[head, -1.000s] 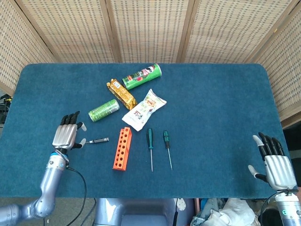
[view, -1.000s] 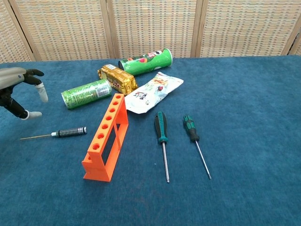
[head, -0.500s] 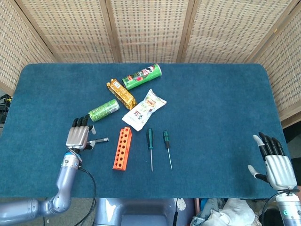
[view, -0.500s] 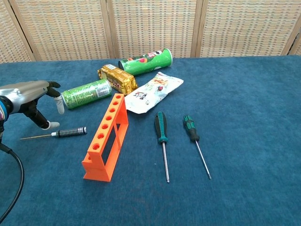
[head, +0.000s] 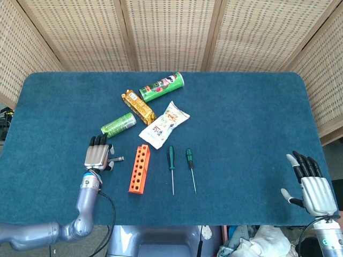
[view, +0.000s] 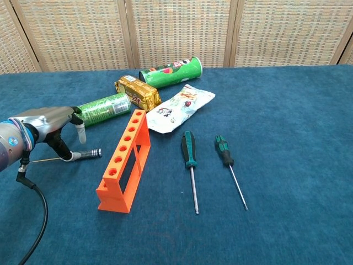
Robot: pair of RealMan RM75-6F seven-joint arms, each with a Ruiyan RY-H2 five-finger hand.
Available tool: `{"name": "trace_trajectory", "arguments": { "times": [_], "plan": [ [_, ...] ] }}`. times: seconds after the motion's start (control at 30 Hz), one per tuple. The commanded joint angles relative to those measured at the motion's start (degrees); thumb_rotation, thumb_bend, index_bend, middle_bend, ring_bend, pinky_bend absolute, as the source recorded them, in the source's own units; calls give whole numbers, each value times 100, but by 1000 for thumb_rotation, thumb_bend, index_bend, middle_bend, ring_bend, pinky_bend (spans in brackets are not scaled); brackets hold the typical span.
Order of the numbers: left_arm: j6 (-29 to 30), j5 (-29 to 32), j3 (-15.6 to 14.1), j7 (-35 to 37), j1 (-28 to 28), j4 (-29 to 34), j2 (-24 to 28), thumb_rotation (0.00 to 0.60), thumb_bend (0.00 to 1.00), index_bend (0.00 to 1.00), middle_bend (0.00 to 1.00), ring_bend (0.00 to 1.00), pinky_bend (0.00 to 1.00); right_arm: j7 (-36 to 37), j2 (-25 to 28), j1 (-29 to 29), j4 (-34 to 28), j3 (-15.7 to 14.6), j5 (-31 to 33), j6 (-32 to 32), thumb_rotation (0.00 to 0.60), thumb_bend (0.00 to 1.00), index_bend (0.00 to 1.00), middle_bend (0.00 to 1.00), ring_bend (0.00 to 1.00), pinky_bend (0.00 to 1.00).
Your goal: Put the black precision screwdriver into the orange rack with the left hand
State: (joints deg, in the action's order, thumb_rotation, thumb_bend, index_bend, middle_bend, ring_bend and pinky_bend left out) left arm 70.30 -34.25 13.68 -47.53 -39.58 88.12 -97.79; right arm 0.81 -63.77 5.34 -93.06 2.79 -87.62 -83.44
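The black precision screwdriver [view: 83, 154] lies under the spread, empty left hand [view: 52, 128].

Item count on the blue table [head: 241, 118]: eight objects, two hands.

Recorded were three screwdrivers, namely one black precision screwdriver [view: 88, 153], one larger green-handled screwdriver [view: 190, 160] and one smaller green-handled screwdriver [view: 225, 157]; one orange rack [view: 124, 160]; one green tube can [view: 171, 72]; one green drink can [view: 102, 109]; one gold packet [view: 138, 92]; one white pouch [view: 179, 109].
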Motion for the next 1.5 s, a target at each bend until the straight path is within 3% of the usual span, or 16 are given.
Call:
{"name": "trace_trajectory", "arguments": {
  "times": [0.03,0.47,0.7,0.93,1.27,1.5],
  "plan": [
    [19,59,-13,-56,-55,-117,-129,600,310,450,0,0,0,45,13,-9,3,4,-14,-31,600,228,0,0,0,0],
    [83,-29,-34,-86,-196,-629,-572,600,316,460,0,0,0,116,37,-10,-5,-24,-88,-53,600,228,0,0,0,0],
    [150,-216,-74,29,-186,-932,-790,600,370,560,0,0,0,157,33,-9,20,-20,-73,-50,600,228,0,0,0,0],
    [174,-393,-83,110,-141,-1049,-857,600,383,578,0,0,0,134,30,-15,10,-26,-102,-80,600,228,0,0,0,0],
    [560,-1039,18,299,-69,-125,-525,600,385,598,0,0,0,132,26,-15,26,-18,-76,-77,600,228,0,0,0,0],
    [731,-1355,238,893,198,1047,59,600,386,597,1,0,0,133,40,-25,10,-25,-88,-95,600,228,0,0,0,0]
  ]
}}
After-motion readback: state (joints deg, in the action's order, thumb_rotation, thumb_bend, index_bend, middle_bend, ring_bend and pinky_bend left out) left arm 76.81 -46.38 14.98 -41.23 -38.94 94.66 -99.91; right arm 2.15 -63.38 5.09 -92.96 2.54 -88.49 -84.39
